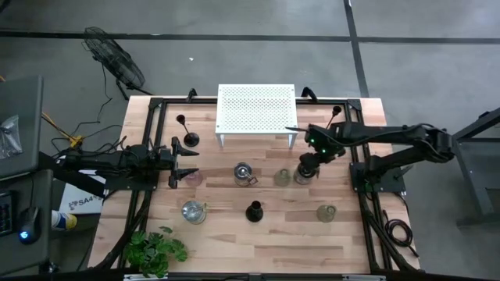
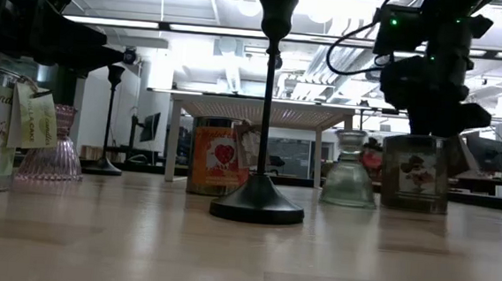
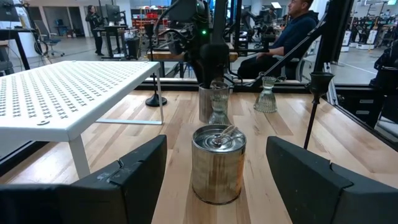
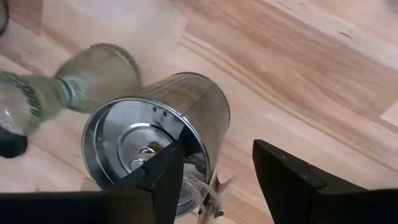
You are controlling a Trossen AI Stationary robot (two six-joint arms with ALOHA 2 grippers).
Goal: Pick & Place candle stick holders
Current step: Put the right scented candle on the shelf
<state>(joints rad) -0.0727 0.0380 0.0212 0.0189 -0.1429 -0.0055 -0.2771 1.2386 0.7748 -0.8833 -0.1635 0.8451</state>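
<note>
Right gripper (image 4: 214, 180) hung just above a shiny tin candle holder (image 4: 155, 140), fingers apart, one over its rim. Stood upright just in front of the white stand (image 1: 256, 109), so straight down next. Left gripper (image 1: 181, 162) wide, far off.

Shiny metal tin (image 4: 155, 149); ribbed clear glass holder (image 2: 349, 172) beside it; matt black candlestick (image 2: 264, 115); pale smooth wood table (image 1: 234, 234).
</note>
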